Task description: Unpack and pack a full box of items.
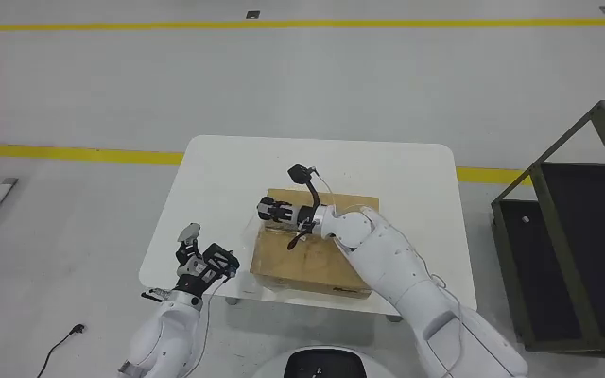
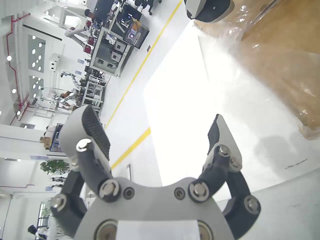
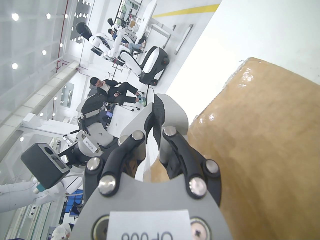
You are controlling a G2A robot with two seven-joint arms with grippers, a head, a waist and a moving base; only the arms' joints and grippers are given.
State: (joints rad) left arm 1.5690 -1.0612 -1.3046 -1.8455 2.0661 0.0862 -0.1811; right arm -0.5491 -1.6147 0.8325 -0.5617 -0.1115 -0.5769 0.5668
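White worktop point(image 1: 397, 170) holds a taped-shut cardboard box point(image 1: 317, 266); right fingers point(image 3: 172, 116) hover clenched at its top edge, perhaps to pick the tape, while left fingers point(image 2: 96, 131) hang beside it, spread, empty.

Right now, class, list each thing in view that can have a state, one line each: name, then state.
Cardboard box: flaps closed, glossy tape on its edges, resting on the white table.
Left claw: open, empty, near the table's corner.
Right claw: shut, holding nothing, at the box's top edge.
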